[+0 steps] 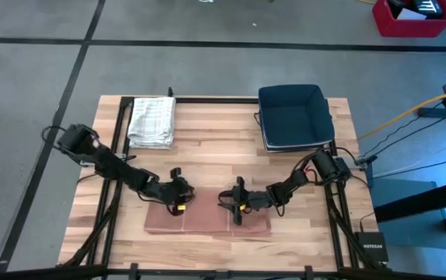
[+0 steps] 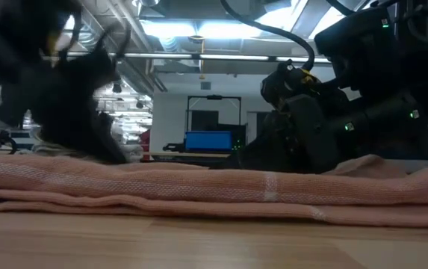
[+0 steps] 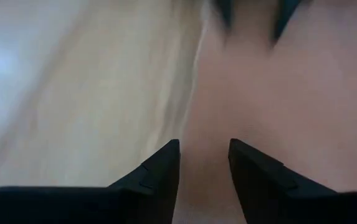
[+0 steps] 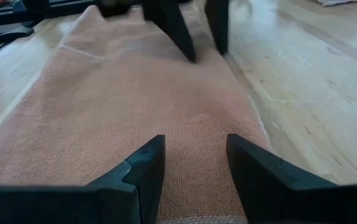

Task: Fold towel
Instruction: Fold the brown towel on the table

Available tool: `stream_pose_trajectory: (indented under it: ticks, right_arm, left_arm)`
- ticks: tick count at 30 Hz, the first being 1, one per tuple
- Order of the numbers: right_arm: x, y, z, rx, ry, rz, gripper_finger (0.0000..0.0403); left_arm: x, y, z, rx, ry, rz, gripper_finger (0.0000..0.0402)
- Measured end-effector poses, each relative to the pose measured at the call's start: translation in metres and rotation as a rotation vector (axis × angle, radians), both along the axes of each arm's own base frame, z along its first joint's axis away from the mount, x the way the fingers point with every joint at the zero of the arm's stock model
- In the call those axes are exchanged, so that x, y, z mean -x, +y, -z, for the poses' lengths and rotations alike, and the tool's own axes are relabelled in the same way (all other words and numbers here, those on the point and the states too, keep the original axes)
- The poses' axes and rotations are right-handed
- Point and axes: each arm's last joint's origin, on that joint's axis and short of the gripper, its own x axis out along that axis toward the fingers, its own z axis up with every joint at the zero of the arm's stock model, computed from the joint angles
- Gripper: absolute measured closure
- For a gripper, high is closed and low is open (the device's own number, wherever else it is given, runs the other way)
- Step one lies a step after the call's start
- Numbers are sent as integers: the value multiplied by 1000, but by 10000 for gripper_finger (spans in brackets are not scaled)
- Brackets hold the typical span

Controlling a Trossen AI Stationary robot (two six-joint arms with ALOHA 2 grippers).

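High view shows your pink towel (image 1: 207, 220) flat along the table's (image 1: 223, 140) near edge, left gripper (image 1: 177, 201) part-open over its far hem, gripping nothing, right gripper closed on that hem — pinch evenly, lift together.

Pink towel (image 4: 134, 93) of matt woven cloth with a fine looped texture, pale wooden table (image 1: 215, 140) of smooth planks with visible grain, white checked cloth (image 1: 152, 120) folded and soft, dark blue bin (image 1: 294, 117) matt, gripper fingers (image 4: 147, 168) of matt black plastic
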Motion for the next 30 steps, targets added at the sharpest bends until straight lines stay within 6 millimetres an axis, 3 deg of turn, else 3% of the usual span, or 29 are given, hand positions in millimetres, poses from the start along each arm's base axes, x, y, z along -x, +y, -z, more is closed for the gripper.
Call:
stream_pose_trajectory:
  ticks: [6, 9, 18, 22, 26, 30]
  right_arm:
    - [0, 1, 0, 5, 3, -7, 228]
    - [0, 1, 0, -2, 6, -15, 228]
    - [-2, 1, -8, -14, -14, -4, 228]
    - [-2, 1, -27, -19, -29, -12, 228]
    - [-3, 2, -66, -45, -94, -33, 228]
    - [5, 1, -90, -44, -13, -74, 228]
  left_arm:
    - [4, 10, 32, -118, 131, -197, 271]
    - [7, 17, 39, -127, 149, -329, 271]
    - [6, 11, 31, -129, 124, -226, 271]
    - [6, 10, 18, -107, 93, -193, 271]
    - [8, 11, 2, -105, 53, -161, 271]
    - [11, 10, -17, -77, -21, -168, 271]
